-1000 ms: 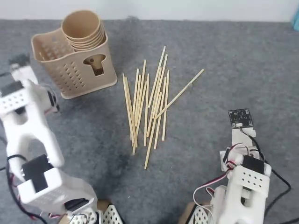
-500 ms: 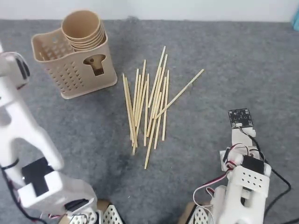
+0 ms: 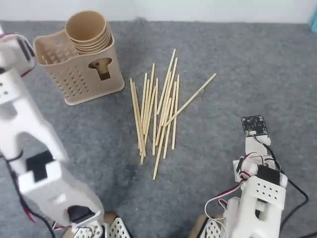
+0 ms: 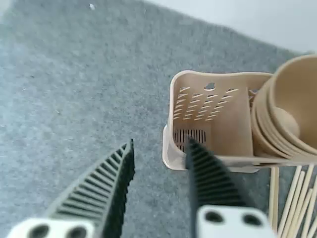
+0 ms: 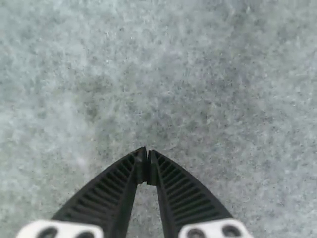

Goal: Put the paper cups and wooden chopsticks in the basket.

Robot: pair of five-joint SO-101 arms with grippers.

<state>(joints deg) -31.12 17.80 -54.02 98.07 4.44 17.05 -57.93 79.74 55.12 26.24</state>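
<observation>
A beige slotted basket (image 3: 74,74) stands at the back left with a stack of paper cups (image 3: 89,30) in its right compartment. Several wooden chopsticks (image 3: 158,109) lie scattered on the grey carpet in the middle. In the left wrist view my left gripper (image 4: 158,146) is open, held above the carpet just beside the basket (image 4: 208,124), with the cups (image 4: 292,114) beyond it. The left arm (image 3: 20,99) rises along the left edge. My right gripper (image 5: 147,151) is shut with nothing in it, pointing down at bare carpet; its arm (image 3: 255,183) is folded at the front right.
Grey carpet covers the whole table. A pale wall strip (image 3: 158,10) runs along the back edge. Open carpet lies to the right of the chopsticks and in front of the basket.
The left arm has swung up and back along the left edge toward the basket. The right arm, basket, cups and chopsticks have not moved.
</observation>
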